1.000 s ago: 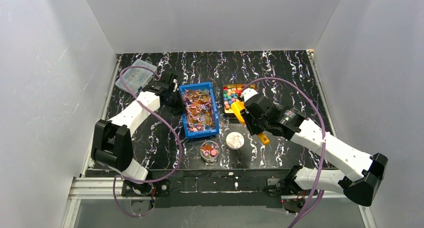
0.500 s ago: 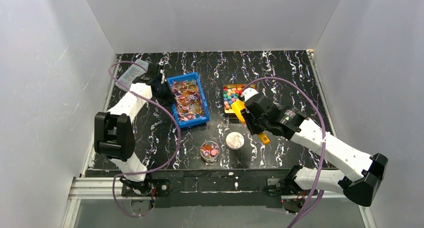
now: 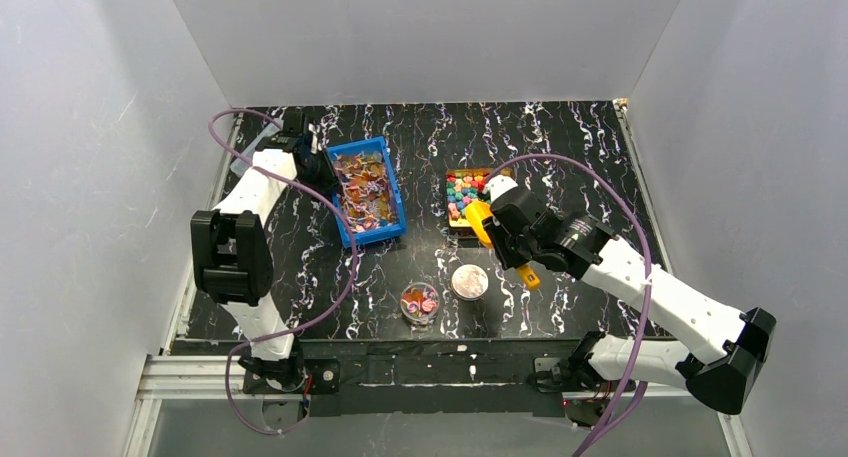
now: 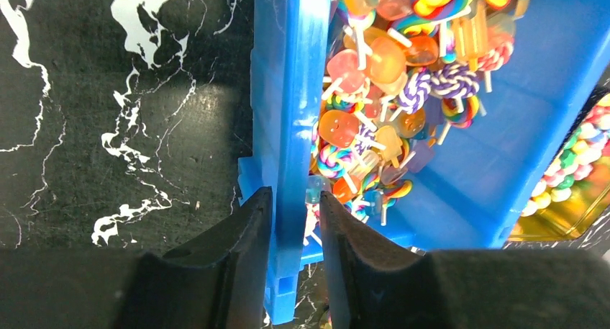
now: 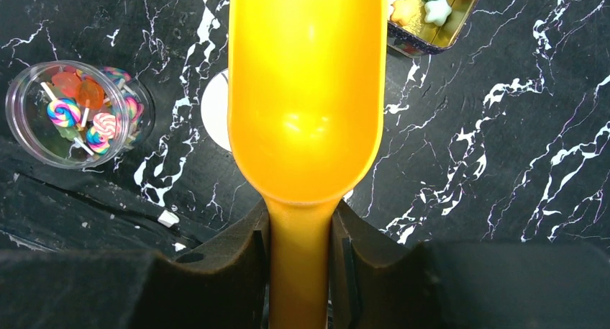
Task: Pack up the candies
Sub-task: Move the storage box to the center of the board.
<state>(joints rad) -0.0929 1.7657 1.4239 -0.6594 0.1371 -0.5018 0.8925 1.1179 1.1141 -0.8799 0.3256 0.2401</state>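
Far-left on the black marbled table (image 3: 560, 147), the left gripper (image 4: 295, 198) straddles the left wall of the blue bin (image 4: 288, 91), one finger outside and one inside. Both sit close against the wall; can't tell if it's actually pinching or just off. The bin sits skewed and holds a heap of lollipops (image 4: 388, 62): swirl, orange and purple ones. Right of it, apart, is a gold tin (image 3: 449, 199) of small coloured candies (image 3: 463, 189), some star-shaped. The right gripper (image 5: 300, 214) is clamped on the handle of the orange scoop (image 5: 306, 91). The scoop bowl is empty, hanging above the table at the tin's near edge. Nearer the bases, a clear cup (image 5: 21, 120) holds a few lollipops, with the white lid (image 3: 470, 282) just to its right.
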